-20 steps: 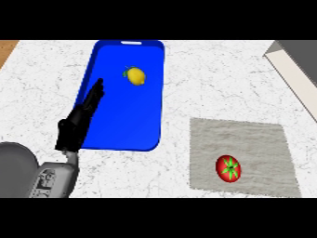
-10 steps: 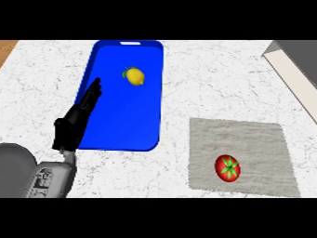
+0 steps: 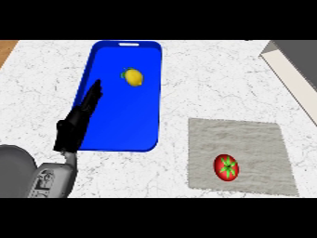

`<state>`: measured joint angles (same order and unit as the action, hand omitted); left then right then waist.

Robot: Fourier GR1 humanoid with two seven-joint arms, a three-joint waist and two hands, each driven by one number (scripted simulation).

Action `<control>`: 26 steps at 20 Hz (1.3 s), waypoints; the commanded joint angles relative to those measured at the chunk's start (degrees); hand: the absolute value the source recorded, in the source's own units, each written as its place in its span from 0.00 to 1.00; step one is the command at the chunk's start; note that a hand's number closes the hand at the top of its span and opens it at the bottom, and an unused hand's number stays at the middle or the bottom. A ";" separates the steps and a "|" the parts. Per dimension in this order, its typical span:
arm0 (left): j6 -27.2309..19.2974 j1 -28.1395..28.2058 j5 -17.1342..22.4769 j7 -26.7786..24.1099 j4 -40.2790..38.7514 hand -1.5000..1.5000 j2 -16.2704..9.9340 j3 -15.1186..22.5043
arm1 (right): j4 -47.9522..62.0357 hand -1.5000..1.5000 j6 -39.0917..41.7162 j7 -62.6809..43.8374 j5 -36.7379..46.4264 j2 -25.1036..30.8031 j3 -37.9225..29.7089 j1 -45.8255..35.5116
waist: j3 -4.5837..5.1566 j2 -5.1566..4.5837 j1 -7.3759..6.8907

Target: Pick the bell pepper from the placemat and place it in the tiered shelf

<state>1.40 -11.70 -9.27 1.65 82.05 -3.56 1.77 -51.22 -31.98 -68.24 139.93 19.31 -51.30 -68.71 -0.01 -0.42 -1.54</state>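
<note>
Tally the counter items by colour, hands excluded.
Blue: 1, tray
Yellow: 1, fruit
Red: 1, pepper
Grey: 2, placemat, shelf
Total: 5

1. Your left hand is matte black all over, long and narrow, tapering to slim fingers.
2. Your left forearm is a smooth, rounded grey shell.
3. At the wrist you have a lighter grey block with small dark markings and recesses.
</note>
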 commanded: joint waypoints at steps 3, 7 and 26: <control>0.16 1.72 0.34 -0.18 0.93 0.50 -0.18 -0.23 | -0.50 0.00 -4.84 -6.46 -3.82 -0.67 -0.60 -3.55 | -0.01 0.13 -0.19; 0.03 1.02 -0.11 1.24 2.50 0.50 0.37 0.75 | -2.50 0.00 -7.80 -7.48 -2.17 -0.84 0.11 -4.48 | 0.00 -0.01 -0.49; 0.27 2.00 0.51 -0.55 -0.52 0.50 -0.17 -0.72 | -47.46 0.00 11.71 -5.53 7.65 -19.09 2.89 -9.31 | 0.13 1.66 1.33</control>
<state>1.02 -10.66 -9.29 1.38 81.32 -3.53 1.13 -90.35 -31.31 -68.83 147.22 3.49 -50.05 -78.34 0.13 0.87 -0.24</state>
